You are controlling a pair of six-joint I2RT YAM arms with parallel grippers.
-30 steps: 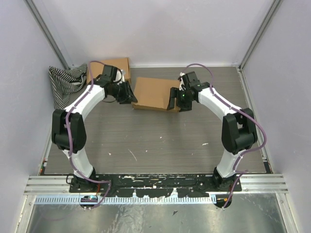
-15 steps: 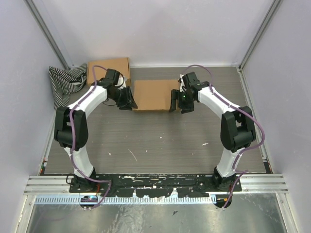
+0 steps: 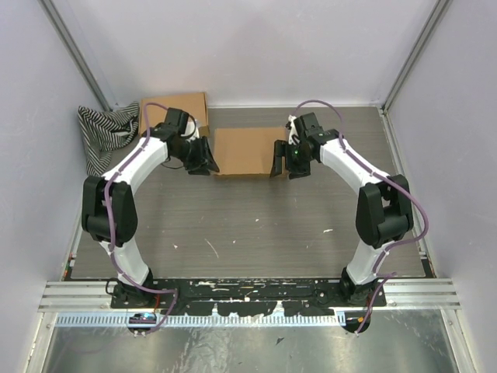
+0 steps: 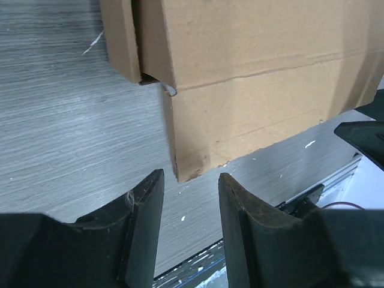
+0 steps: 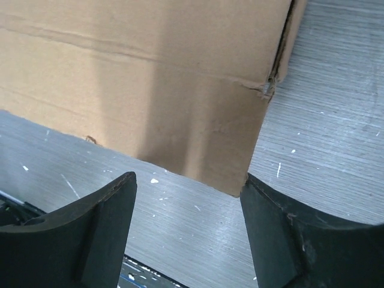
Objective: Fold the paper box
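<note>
Paper box [image 3: 247,151] lies at 12 o'clock on your counter [image 3: 248,221]. Your left end effector [image 3: 203,161] sits at its 9 o'clock, slightly parted; right end effector [image 3: 277,163] at 3 o'clock, wider; both empty.

- Left wrist view: the paper box [image 4: 252,72] runs off the frame at 12 and 3 o'clock, so you only get one corner region.
- Right wrist view: the same box is cut at 12 and 9 o'clock.
- Top view: the left arm [image 3: 140,159] covers the second box [image 3: 186,103] along its 6 o'clock edge.
- Top view: the left gripper [image 3: 203,159] and right gripper [image 3: 278,162] overlap the paper box's 9 and 3 o'clock edges. It is too small for you to judge contact there.
</note>
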